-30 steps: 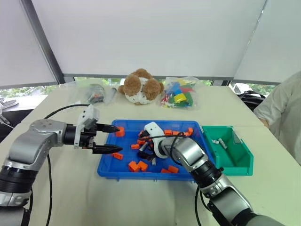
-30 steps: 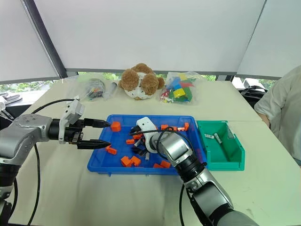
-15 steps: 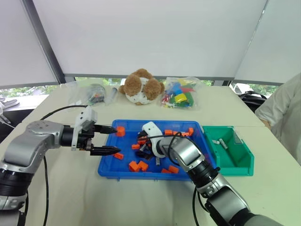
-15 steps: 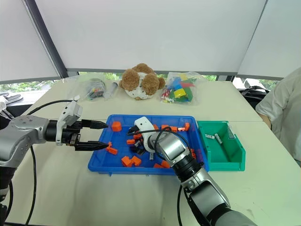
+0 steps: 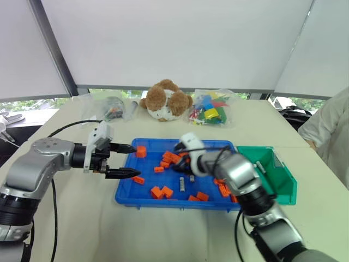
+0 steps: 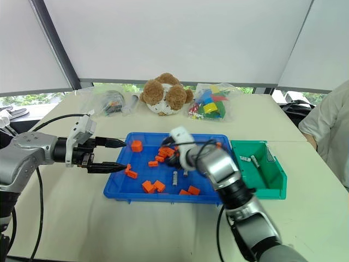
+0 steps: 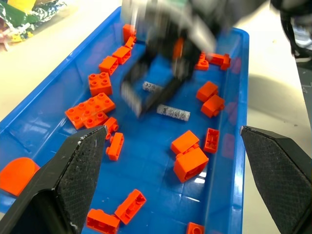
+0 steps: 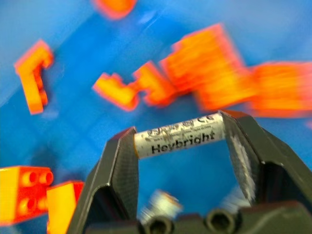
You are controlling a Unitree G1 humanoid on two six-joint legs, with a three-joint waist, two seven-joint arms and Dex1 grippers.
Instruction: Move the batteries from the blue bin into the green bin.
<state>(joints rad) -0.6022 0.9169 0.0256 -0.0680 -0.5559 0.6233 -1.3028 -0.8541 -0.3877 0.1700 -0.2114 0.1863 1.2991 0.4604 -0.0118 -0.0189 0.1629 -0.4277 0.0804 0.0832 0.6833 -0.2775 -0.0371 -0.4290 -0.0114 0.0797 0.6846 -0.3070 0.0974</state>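
Observation:
My right gripper [image 8: 179, 141] is shut on a battery [image 8: 179, 135], a silver cylinder held end to end between its fingers. It hangs above the middle of the blue bin [image 5: 163, 201]. Two more batteries [image 7: 173, 113] lie on the bin floor among orange blocks [image 5: 163, 191]. The green bin [image 6: 262, 177] stands against the blue bin's right side, with small silver batteries [image 6: 253, 160] inside it. At the blue bin's left edge my left gripper [image 5: 132, 161] hovers open, pointing right, with nothing between its fingers.
A brown plush toy [image 5: 166, 101], a bag of coloured blocks [image 5: 210, 112] and a clear bag of small items [image 5: 109, 108] lie at the back of the table. A person's sleeve [image 5: 327, 131] shows at the right edge.
My right gripper has closed on a battery, lifted out of the pile of orange blocks and moved right. The left gripper has stayed where it was.

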